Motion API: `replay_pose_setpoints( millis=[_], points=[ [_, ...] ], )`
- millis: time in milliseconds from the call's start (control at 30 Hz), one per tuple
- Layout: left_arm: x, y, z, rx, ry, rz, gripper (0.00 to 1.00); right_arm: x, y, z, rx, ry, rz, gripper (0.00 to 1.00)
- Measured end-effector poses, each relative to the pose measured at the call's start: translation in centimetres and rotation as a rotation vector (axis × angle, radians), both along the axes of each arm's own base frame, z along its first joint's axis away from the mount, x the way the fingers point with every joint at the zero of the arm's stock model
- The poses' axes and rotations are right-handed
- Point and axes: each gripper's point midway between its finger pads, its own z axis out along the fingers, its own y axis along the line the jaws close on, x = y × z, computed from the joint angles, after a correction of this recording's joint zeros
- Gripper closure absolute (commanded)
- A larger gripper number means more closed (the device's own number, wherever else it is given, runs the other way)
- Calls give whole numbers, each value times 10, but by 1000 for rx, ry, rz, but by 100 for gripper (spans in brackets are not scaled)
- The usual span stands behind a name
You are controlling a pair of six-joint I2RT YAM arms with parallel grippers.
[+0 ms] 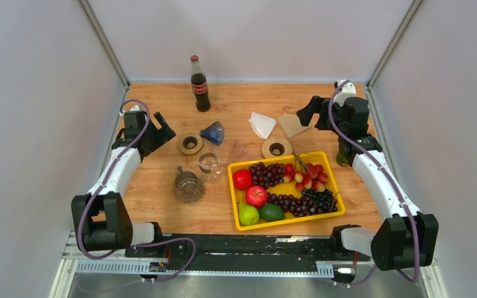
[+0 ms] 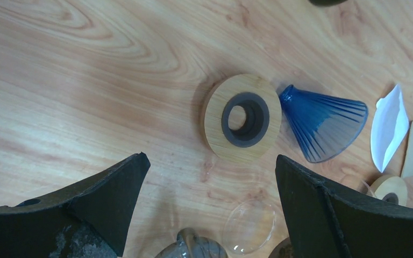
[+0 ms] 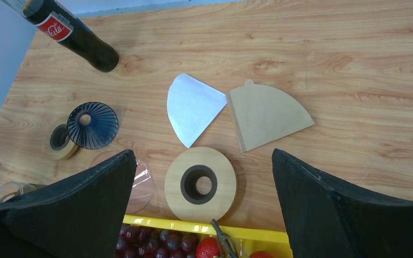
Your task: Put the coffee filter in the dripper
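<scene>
White paper, your coffee filter (image 1: 262, 124) lay flat on the surface at upper centre of the top view, touching a brown filter (image 1: 292, 125), right of the blue dripper (image 1: 213, 132), which lay on its side. Your left pincer (image 2: 209, 164) and right pincer (image 3: 204, 156) stood spread, empty.

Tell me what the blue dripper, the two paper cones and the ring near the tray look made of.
Blue dripper: translucent ribbed glass or plastic, glossy; the table shows through it. White filter: thin matte paper, folded flat. Brown filter: unbleached-looking paper, matte, with a seamed edge. Ring: light wood with visible grain, and a dark, likely rubber insert.
</scene>
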Motion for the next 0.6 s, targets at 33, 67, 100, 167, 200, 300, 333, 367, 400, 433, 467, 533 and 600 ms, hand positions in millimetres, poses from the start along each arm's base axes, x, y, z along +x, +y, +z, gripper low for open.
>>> replay_pose_setpoints(
  millis=[33,67,100,167,200,300,333,367,400,433,467,533,600],
  points=[
    [2,-2,-8,-11,19,-11,0,0,0,1,0,-3,-1,0],
    [4,-4,-13,-20,32,-20,0,1,-1,1,-1,-8,-6,0],
    [5,-7,-20,-29,48,-30,0,2,-1,3,-1,-14,-10,0],
    [8,-12,-33,-42,77,-48,0,4,-4,5,-2,-22,-27,0],
    [8,-13,-37,-45,86,-53,0,5,-5,6,-4,-27,-35,0],
    [10,-21,-52,-51,125,-75,0,4,-9,8,-6,-36,-58,0],
    [10,-24,-57,-50,137,-83,0,3,-10,10,-7,-41,-63,0],
    [11,-27,-61,-48,146,-90,0,2,-11,12,-7,-48,-67,0],
    [12,-29,-65,-42,157,-96,0,1,-11,16,-6,-57,-69,0],
    [14,-31,-68,-33,165,-99,0,1,-12,18,-5,-65,-70,0],
    [17,-34,-70,-25,171,-104,0,0,-12,21,-4,-74,-70,0],
    [23,-38,-74,-2,181,-111,2,-2,-12,23,-3,-84,-70,0],
    [30,-42,-78,25,192,-116,6,-3,-12,23,-3,-86,-70,0]
  ],
)
